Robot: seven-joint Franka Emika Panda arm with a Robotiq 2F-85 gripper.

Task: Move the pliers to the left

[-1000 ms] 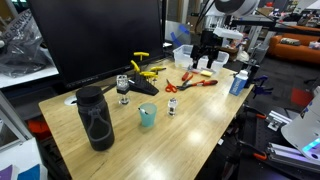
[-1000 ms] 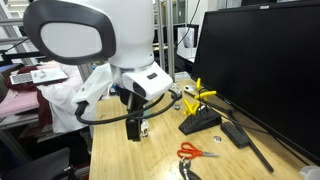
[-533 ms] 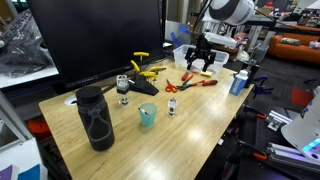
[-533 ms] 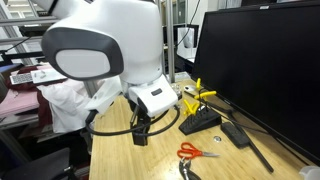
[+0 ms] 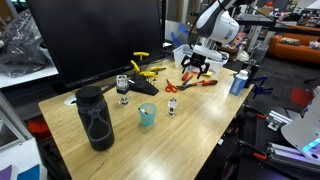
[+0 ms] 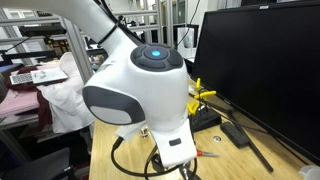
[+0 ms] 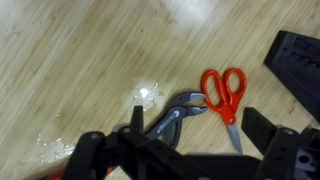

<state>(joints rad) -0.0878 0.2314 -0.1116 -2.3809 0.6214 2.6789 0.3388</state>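
Note:
The pliers (image 7: 172, 115) lie flat on the wooden table. In the wrist view their dark metal head shows and their red-orange handles are hidden under my gripper. In an exterior view the handles (image 5: 203, 82) show just right of my fingers. My gripper (image 7: 197, 135) is open, empty and hovering above the pliers, one finger on each side of the head. It also shows in an exterior view (image 5: 193, 68). The red-handled scissors (image 7: 225, 95) lie right beside the pliers' head, almost touching it.
A black tool holder (image 5: 140, 87) with yellow-handled tools (image 5: 145, 68) stands before the monitor (image 5: 95, 40). A black bottle (image 5: 95, 118), teal cup (image 5: 147, 115), small glass (image 5: 123, 88) and blue can (image 5: 238, 82) stand on the table. My arm (image 6: 140, 100) fills an exterior view.
My gripper has moved left and down from above the table's far end to just over the pliers and scissors. The arm has swung in front of one exterior camera.

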